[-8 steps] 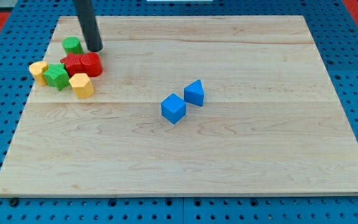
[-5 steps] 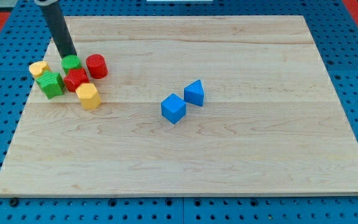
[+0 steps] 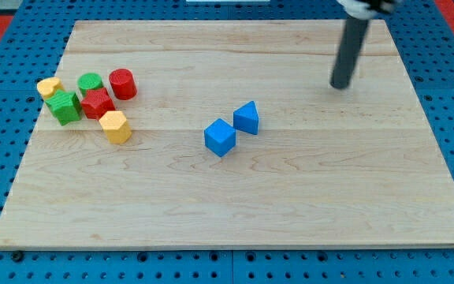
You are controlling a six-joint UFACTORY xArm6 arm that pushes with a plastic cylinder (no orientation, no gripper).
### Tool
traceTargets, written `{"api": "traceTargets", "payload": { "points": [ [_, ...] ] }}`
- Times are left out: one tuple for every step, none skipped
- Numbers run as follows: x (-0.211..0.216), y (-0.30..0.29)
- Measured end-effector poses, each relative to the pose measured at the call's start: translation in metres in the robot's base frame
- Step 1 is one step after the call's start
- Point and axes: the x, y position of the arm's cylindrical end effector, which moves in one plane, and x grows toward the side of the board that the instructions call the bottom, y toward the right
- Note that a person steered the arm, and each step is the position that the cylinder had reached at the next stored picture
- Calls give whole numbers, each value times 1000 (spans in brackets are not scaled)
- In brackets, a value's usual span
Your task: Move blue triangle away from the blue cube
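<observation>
Blue triangle (image 3: 247, 117) apex points up, touching blue cube (image 3: 220, 137); my tip (image 3: 340, 86) well apart, no claw

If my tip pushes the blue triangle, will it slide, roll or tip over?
The blue triangle looks flat-based and squat, so it probably slides, not rolls. An off-centre push may turn it. It sits close beside the blue cube; my tip is clear, toward the view's upper right.

My tip (image 3: 340, 86) low, rod near-upright.

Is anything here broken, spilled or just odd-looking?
Nothing stands out. The blue triangle and blue cube sit close together mid-board, six red, green and yellow blocks cluster at the view's left, and my tip is moving fast at upper right, clear of all blocks.
</observation>
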Motion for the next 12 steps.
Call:
{"api": "traceTargets", "payload": {
  "points": [
    [93, -39],
    [138, -112],
    [176, -226],
    [153, -292],
    [120, -254],
    [74, -233],
    [54, -170],
    [40, -132],
    [23, -116],
    [-32, -136],
    [-80, -233],
    [-86, -189]
  ]
}}
